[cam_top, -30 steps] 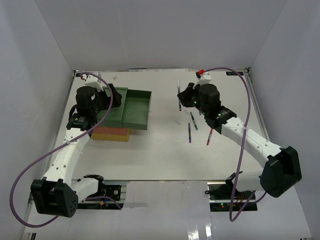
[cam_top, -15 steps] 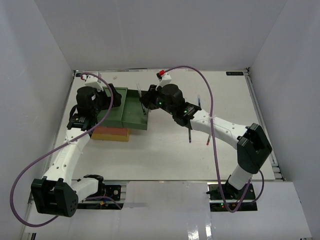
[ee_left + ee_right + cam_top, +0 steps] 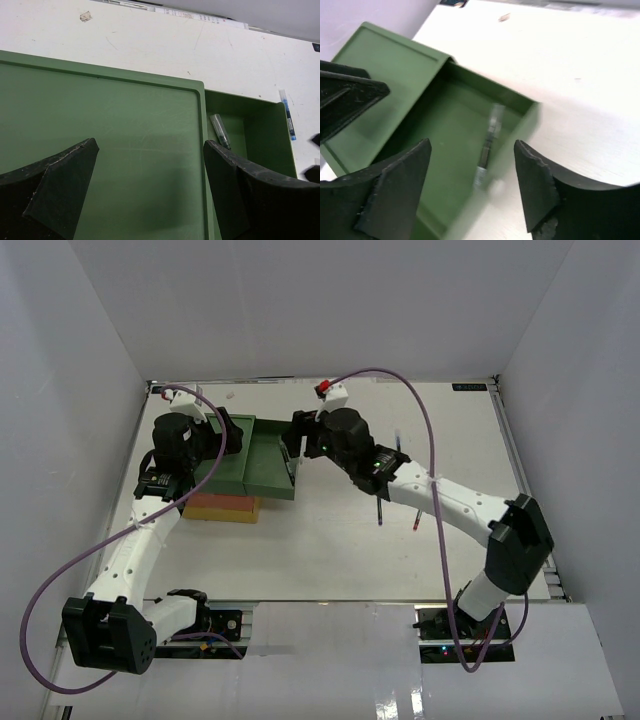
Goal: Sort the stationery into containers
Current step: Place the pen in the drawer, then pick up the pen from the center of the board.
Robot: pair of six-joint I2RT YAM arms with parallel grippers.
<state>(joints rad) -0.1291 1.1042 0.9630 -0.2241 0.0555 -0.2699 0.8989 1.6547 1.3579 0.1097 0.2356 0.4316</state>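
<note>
The top view looks down from above and behind the arm bases over the whole table [image 3: 330, 550]. The left wrist camera sits close over the green drawer [image 3: 250, 130], facing the far edge. The right wrist camera looks down into it from the other side, blurred. All three share that drawer, and probably its pen [image 3: 220, 131].
</note>
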